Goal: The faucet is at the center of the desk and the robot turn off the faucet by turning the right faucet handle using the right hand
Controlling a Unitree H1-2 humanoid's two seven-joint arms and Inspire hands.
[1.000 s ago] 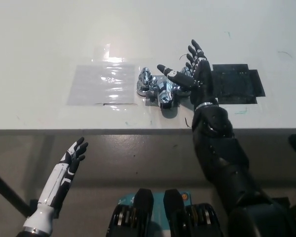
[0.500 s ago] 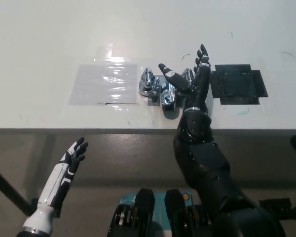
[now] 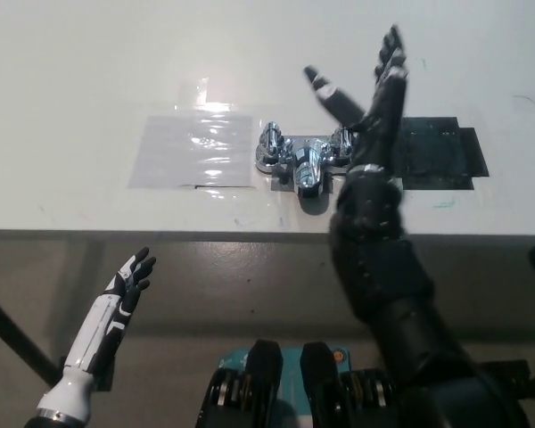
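Since a second ago my right hand (image 3: 373, 105) has lifted up off the faucet (image 3: 303, 157) and drifted toward the far side of the desk (image 3: 89, 80); before, it sat low right against the right handle (image 3: 342, 143), now it hangs above it with nothing in its grip.

Nearest to me, my left hand (image 3: 125, 287) is idling below the desk's near edge, off toward the near left corner, fingers loosely apart, staying out of the way since this job is a one-hand thing.

Next up is the faucet, sitting around the middle of the desk, a bit toward the near edge. Clear plastic sheet (image 3: 192, 150) is just left of it, black tape patch (image 3: 441, 159) just right, probably markers for where stuff goes.

Farthest is my right hand, fingers spread wide and pointing away from me, thumb sticking out to the left. Wrist is over the right handle, so I can't see the handle fully. My guess is the turn's either done or I'm resetting for another go.
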